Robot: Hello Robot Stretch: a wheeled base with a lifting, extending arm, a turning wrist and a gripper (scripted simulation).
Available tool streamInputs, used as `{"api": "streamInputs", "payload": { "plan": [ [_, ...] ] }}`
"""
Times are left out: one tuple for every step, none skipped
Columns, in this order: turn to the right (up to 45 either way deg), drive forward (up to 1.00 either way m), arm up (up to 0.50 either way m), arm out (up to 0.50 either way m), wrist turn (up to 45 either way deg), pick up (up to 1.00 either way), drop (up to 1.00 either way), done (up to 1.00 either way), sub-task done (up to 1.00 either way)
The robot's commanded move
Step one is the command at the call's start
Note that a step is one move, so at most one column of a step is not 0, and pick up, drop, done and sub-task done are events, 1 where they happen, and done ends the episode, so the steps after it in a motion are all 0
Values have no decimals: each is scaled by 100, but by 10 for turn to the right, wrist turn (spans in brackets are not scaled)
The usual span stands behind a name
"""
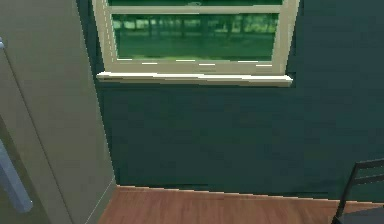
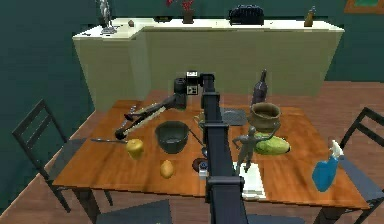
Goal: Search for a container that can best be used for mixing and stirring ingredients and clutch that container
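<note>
A dark grey bowl point(image 2: 172, 136) stands on the wooden table point(image 2: 110, 165), just left of the arm's dark bar point(image 2: 215, 150). The gripper point(image 2: 125, 127) reaches out leftward from the two white squares point(image 2: 190, 83), past the bowl's far side, and ends near the table's left edge. A thin grey utensil point(image 2: 103, 140) lies close to its far end, so I cannot tell whether it holds anything. A brown round pot point(image 2: 265, 116) stands to the right of the arm.
On the table lie a yellow fruit point(image 2: 134, 148), a small figurine point(image 2: 245, 148), a green squash or melon point(image 2: 271, 146), a blue spray bottle point(image 2: 326, 168) and a dark bottle point(image 2: 261, 88). Chairs point(image 2: 40, 135) point(image 2: 364, 130) flank it. A pale counter point(image 2: 200, 50) runs behind. Ahead are a teal wall and window point(image 1: 195, 40).
</note>
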Motion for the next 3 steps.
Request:
{"api": "streamInputs", "payload": {
  "plan": [
    [0,0,0,0,450,0,0,0,0],
    [0,0,0,0,300,0,0,0,0],
    [0,0,-30,0,0,0,0,0,0]
  ]
}}
